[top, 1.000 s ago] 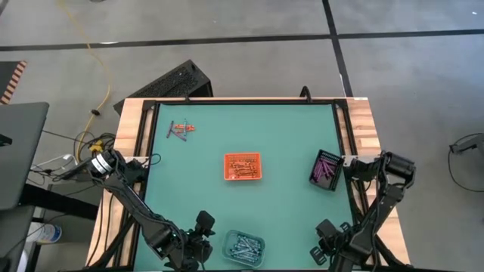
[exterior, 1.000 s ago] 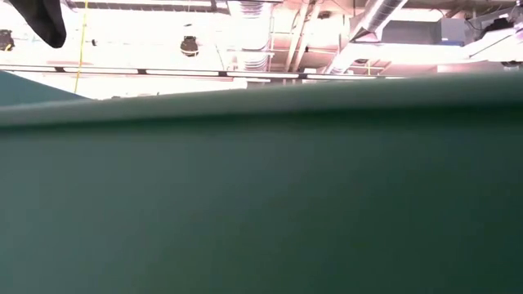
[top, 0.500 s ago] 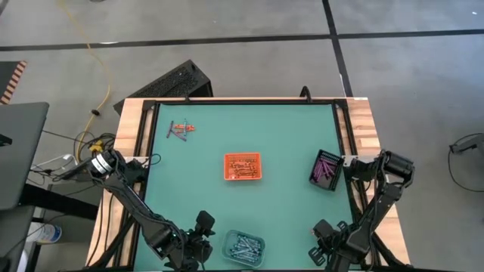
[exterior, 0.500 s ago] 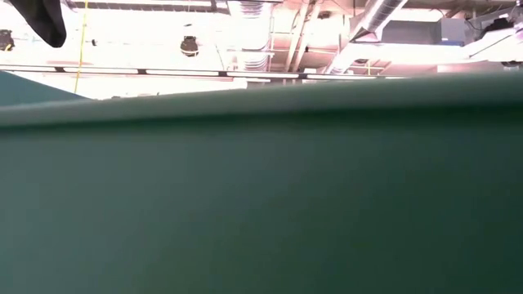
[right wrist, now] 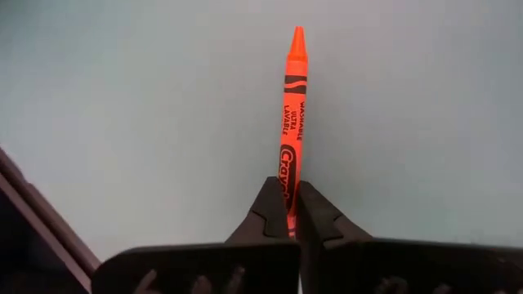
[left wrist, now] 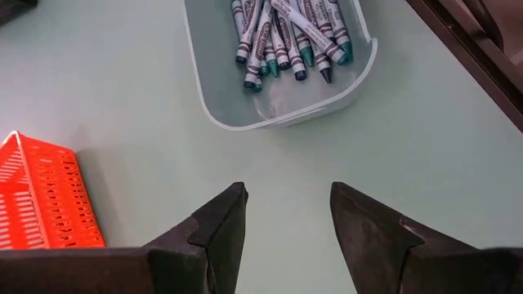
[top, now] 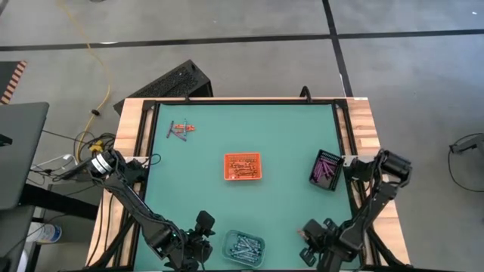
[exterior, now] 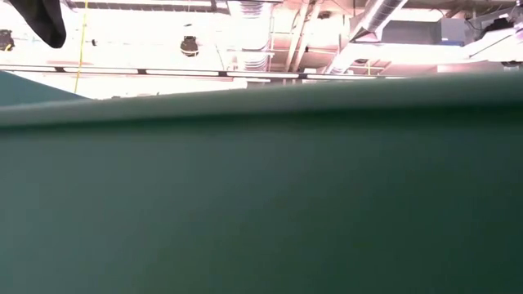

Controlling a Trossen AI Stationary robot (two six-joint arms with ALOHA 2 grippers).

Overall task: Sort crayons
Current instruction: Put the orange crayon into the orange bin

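My right gripper (right wrist: 290,194) is shut on an orange-red crayon (right wrist: 292,106) over the near right part of the green table; it also shows in the high view (top: 306,233). My left gripper (left wrist: 286,212) is open and empty near the front edge (top: 203,224), beside a clear tray (left wrist: 282,114) of blue-grey crayons (left wrist: 286,33). An orange tray (top: 243,166) of orange-red crayons sits mid-table. A black tray (top: 327,168) holds purple crayons at the right. A few loose crayons (top: 180,128) lie on the mat at the far left. My right gripper pinches the orange-red crayon by its blunt rear end (right wrist: 286,181) between its two fingers. The crayon lies along the fingers and sticks out straight ahead of them, its pointed tip (right wrist: 297,34) foremost. Whether it touches the table, I cannot tell.
The table has a dark frame and wooden side rails (top: 361,121). Open green mat lies between the trays and around the loose crayons. The low view shows the green mat and the ceiling beyond.
My right gripper has gone toward the table's left edge along the near side, closer to the clear tray.
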